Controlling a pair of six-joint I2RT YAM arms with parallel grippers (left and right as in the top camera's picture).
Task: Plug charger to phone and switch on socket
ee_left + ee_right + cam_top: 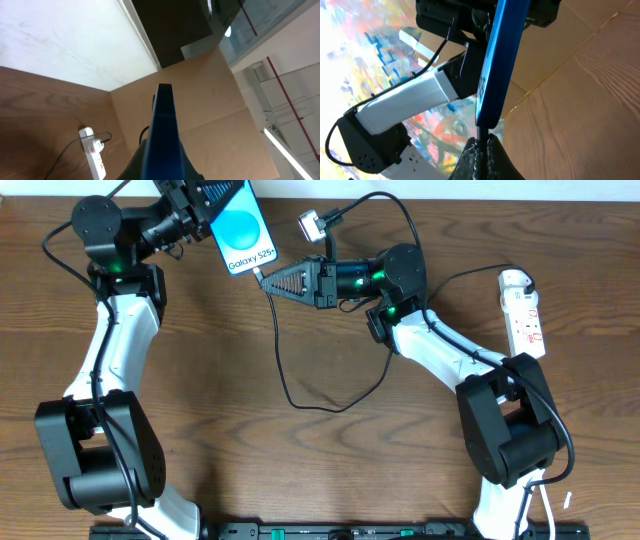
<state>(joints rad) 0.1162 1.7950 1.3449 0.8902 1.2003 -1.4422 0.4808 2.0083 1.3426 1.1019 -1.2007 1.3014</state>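
Note:
The phone (240, 237), blue screen with "Galaxy S25+", is held up off the table at the back left, my left gripper (205, 205) shut on its top end. In the left wrist view it shows edge-on as a blue slab (162, 135). My right gripper (270, 280) is shut on the charger plug (481, 134), whose tip meets the phone's lower edge (492, 100). The thin black charger cable (285, 370) loops down across the table. The white socket (525, 310) lies at the far right, also visible from the left wrist (94, 152).
A grey wrist camera with a black lead is mounted on the right gripper. The socket carries a plug (524, 304) with a cord running off it. Both arm bases stand at the table's front edge. Brown wooden tabletop lies between the arms.

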